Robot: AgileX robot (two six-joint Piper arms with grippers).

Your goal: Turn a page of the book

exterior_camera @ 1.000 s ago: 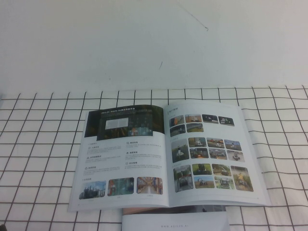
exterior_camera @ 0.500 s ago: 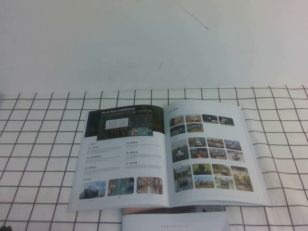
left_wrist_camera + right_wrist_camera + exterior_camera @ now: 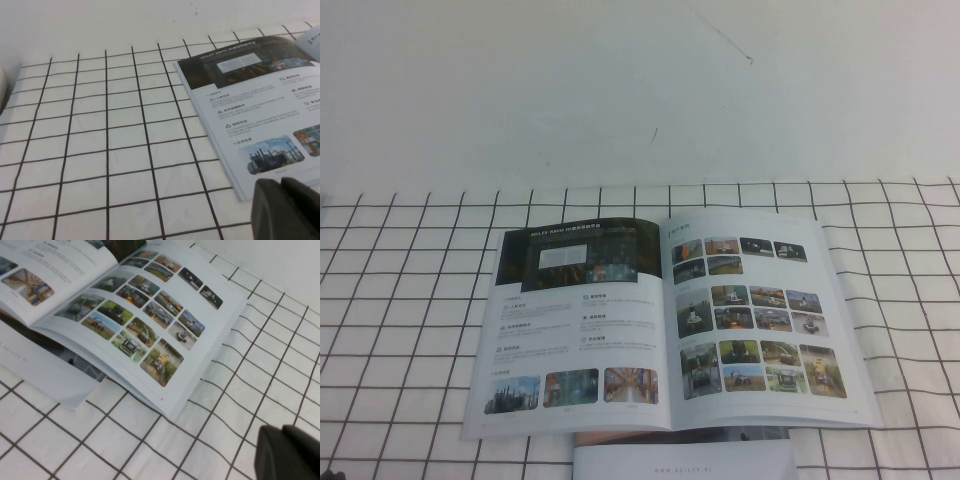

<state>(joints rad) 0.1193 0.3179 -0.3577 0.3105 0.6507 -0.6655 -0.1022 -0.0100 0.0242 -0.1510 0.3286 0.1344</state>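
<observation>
Grid-lined cloth (image 3: pixel 410 300) covers the table, and on its left side nothing is touched. Only a dark corner of the left gripper (image 3: pixel 285 210) shows in its own wrist view, hovering off the near left corner of the book (image 3: pixel 665 325); it is closed. The book lies open and flat at the middle of the cloth, the sheet with the dark banner on the left, and its near edge overlaps a pale booklet (image 3: pixel 685 462). On the right half lies the page (image 3: pixel 755 315), printed with rows of small photos, flat and not yet lifted. Further right, the right gripper (image 3: pixel 290 455) shows as a dark corner beyond the page's near right corner, apart from it; it is closed too. By my reading the task is at the approach step. The next move likely calls for the right gripper to reach the page's free right edge, lift that one sheet alone, and carry it over the spine leftward.
</observation>
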